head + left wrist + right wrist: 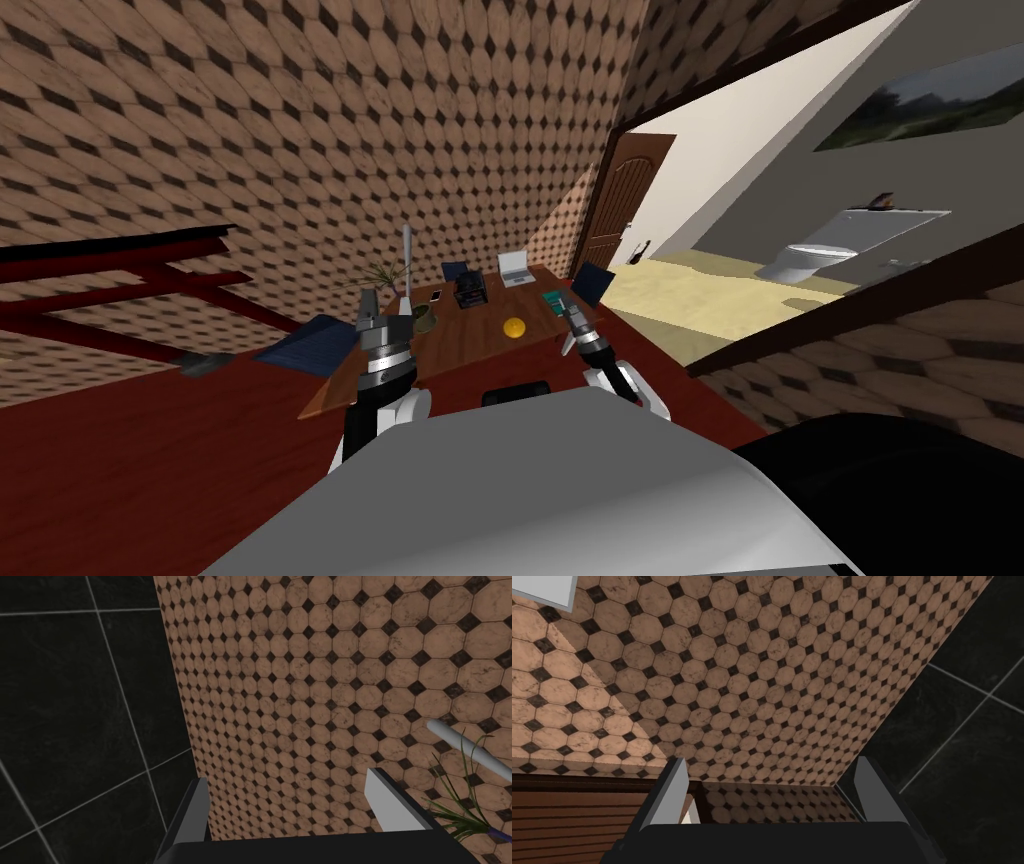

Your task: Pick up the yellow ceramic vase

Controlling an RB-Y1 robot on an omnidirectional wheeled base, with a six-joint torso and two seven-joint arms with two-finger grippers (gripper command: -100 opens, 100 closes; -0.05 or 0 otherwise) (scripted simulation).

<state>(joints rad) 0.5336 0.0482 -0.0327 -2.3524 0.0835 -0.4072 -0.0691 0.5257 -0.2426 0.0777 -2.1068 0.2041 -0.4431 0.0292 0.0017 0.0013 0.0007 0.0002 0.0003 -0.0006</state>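
A small round yellow vase (514, 327) stands on the brown desk (470, 345), near its front middle. My left gripper (370, 300) is raised at the desk's left end, left of the vase and apart from it. Its fingers stand open with nothing between them in the left wrist view (286, 778). My right gripper (577, 318) is held up at the desk's right side, a short way right of the vase. It is open and empty too (771, 761), facing a tiled wall.
On the desk stand a white laptop (516, 266), a dark device (470, 290), a phone (436, 296), a teal book (553, 298), an olive pot (425, 320), a plant (457, 811) and a white lamp rod (470, 748). Blue chairs (310, 345) flank it. A brown door (618, 205) is behind.
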